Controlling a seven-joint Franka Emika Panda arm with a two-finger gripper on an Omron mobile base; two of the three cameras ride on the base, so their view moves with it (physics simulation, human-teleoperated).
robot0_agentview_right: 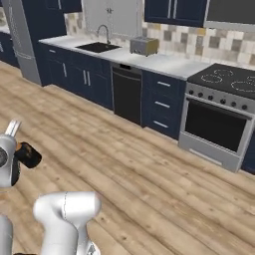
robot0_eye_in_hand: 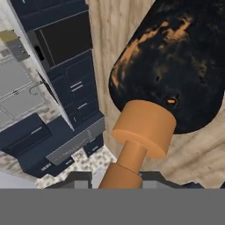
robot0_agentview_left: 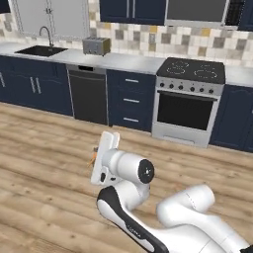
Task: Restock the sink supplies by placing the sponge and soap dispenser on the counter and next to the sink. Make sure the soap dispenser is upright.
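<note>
Fingertips sit at the bottom of the hand cam and I can't tell how far apart they are, but the soap dispenser (robot0_eye_in_hand: 169, 70) hangs right off the gripper (robot0_agentview_right: 15, 152) out over the wood floor (robot0_agentview_right: 124, 169), so imo it's clamped, prob by the orange pump neck w/ the black body sticking out sideways. Risk is that grip: skinny neck, heavy body, it could swivel or slip out on the drive. The sink (robot0_agentview_right: 98, 47) and counter (robot0_agentview_right: 164, 62) are well apart from the robot, and the bottle needs turning upright before set-down or it tips over.

floor: light wood planks (robot0_agentview_left: 44, 163) | cabinets: navy (robot0_agentview_left: 131, 101) | backsplash: mosaic tile (robot0_agentview_left: 143, 39) | stove: steel (robot0_agentview_left: 188, 101)
</note>
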